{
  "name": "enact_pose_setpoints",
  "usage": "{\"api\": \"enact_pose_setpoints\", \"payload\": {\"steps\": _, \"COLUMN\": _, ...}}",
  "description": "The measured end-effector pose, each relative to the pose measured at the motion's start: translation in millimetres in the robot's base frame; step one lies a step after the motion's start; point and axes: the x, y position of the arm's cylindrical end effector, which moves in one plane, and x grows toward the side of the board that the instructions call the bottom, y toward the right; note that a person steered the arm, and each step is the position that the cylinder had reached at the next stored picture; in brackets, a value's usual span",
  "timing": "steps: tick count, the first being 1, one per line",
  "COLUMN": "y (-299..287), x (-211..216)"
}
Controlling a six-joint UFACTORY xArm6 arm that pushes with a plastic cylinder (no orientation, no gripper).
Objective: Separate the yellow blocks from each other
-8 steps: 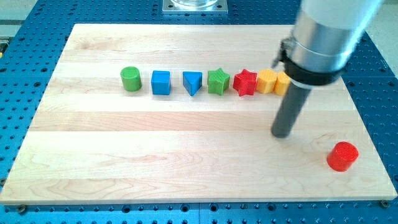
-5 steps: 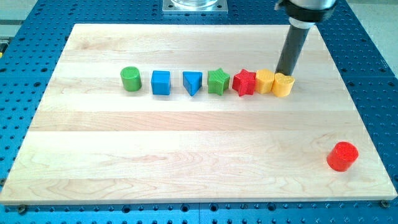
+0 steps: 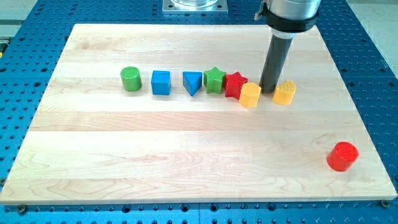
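Two yellow blocks lie right of the board's middle: one on the left and one on the right, with a gap between them. My tip stands in that gap, close to both, just above their line. The left yellow block touches the red star.
A row runs along the upper board: green cylinder, blue cube, blue triangle, green star, then the red star. A red cylinder sits near the bottom right corner of the wooden board.
My tip moved up from the board's lower right, then left and down between the yellow blocks. They parted; the left one slid down-left, nudging the red and green stars left.
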Motion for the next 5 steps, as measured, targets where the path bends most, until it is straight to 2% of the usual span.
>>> {"api": "enact_pose_setpoints", "payload": {"steps": 1, "y": 26.4, "x": 0.1}}
{"api": "enact_pose_setpoints", "payload": {"steps": 2, "y": 46.2, "x": 44.5}}
{"api": "enact_pose_setpoints", "payload": {"steps": 3, "y": 86.0, "x": 58.0}}
{"api": "enact_pose_setpoints", "payload": {"steps": 4, "y": 38.3, "x": 40.5}}
{"api": "enact_pose_setpoints", "payload": {"steps": 5, "y": 23.9, "x": 63.2}}
